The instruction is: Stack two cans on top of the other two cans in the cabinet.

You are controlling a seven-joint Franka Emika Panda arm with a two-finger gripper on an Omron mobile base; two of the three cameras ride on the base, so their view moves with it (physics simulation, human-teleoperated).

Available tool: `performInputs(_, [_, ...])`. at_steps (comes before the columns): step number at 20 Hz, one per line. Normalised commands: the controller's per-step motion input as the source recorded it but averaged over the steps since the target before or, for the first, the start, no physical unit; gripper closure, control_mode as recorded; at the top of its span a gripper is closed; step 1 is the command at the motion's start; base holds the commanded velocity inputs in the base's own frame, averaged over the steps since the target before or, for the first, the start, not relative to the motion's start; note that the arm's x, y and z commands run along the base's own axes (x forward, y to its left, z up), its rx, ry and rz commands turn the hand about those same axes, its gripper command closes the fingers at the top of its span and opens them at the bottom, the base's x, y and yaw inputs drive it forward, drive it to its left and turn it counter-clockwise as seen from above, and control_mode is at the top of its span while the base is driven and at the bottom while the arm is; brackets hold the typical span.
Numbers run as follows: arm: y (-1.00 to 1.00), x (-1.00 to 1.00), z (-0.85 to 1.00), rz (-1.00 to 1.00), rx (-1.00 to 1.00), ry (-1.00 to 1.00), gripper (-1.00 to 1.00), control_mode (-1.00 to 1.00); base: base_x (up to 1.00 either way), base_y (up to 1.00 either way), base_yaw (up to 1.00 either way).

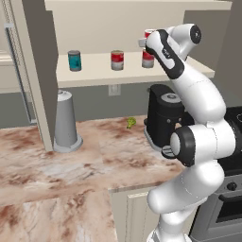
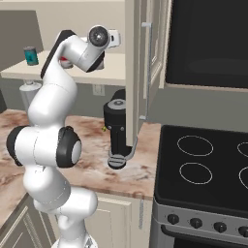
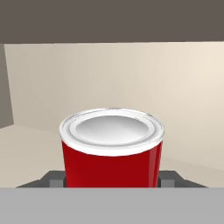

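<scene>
The beige wall cabinet's cream shelf board [image 1: 94,71] carries a teal can [image 1: 74,60] at the left and a red-and-silver can [image 1: 117,60] in the middle. A second red-and-silver can [image 1: 147,58] stands at the right, partly behind my arm. My gripper [image 1: 147,41] holds the all-red can [image 1: 149,33] just above that right-hand can. In the hand view the all-red can [image 3: 111,148] with its pale rim stands upright between my gripper [image 3: 111,180] and its dark fingertips [image 3: 54,179], the tan back panel behind it. The teal can [image 2: 31,55] is also visible from the right base.
On the marble counter [image 1: 71,165] below stand a grey tapered vessel [image 1: 65,123], a black coffee machine [image 1: 163,113] and a small green item [image 1: 131,122]. An open cabinet door [image 2: 138,72] hangs right of the arm. A black stove [image 2: 203,160] lies further right.
</scene>
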Motion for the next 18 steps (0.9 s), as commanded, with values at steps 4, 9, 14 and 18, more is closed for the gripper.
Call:
performInputs(4, [0.0, 0.0, 0.06, 0.0, 0.0, 0.02, 1.0, -1.0, 0.0, 0.0, 0.0])
performInputs(9, [0.0, -0.03, 0.0, 0.0, 0.0, 0.08, 1.0, -1.0, 0.0, 0.0, 0.0])
performInputs(14, [0.0, -0.01, -0.01, 0.0, 0.0, 0.07, 1.0, -1.0, 0.0, 0.0, 0.0])
performInputs(18, [0.0, 0.0, 0.0, 0.0, 0.0, 0.01, 1.0, -1.0, 0.0, 0.0, 0.0])
